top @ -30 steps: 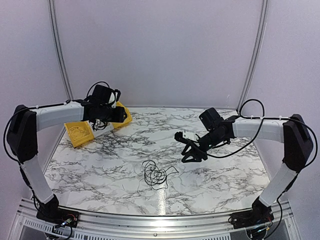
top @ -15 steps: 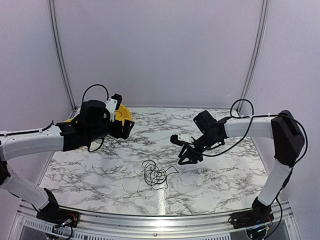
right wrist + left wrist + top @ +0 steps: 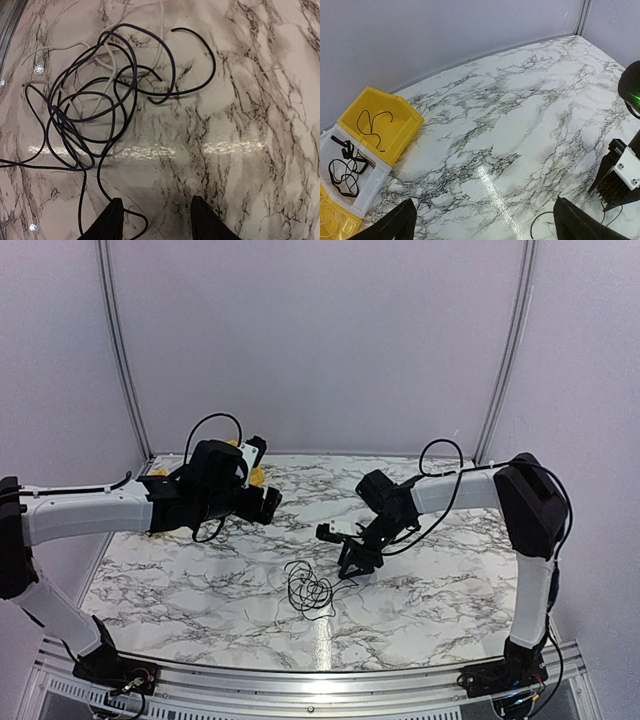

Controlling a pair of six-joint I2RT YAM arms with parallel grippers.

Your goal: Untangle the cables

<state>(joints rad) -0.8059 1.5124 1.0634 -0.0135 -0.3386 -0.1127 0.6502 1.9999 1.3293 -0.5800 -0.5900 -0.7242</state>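
The right pincer [image 3: 352, 562] stands with its jaws parted and nothing between them. In the wrist view its fingertips [image 3: 111, 222] frame bare marble, with one strand of the cables [image 3: 95, 110] curling just past the left tip. A second ago it hung higher and further out toward 3 o'clock. It has since come down and inward, and now sits just at 1 o'clock of the tangle.

The left pincer [image 3: 266, 502] is spread wide and empty. A second ago it was half closed over the yellow bin [image 3: 400, 137] at the 10 o'clock corner of the tabletop [image 3: 450, 590]; now it has opened fully and swung toward the middle. That bin holds a single black cord, and the white tray [image 3: 372, 182] beside it holds a small bundle, so one separated piece has probably just been dropped off.

The tangle itself has not shifted: a knot of loose loops lying flat near 6 o'clock of the tabletop's centre. Both arms seem to be converging on it for the next pull, with the right one nearest.
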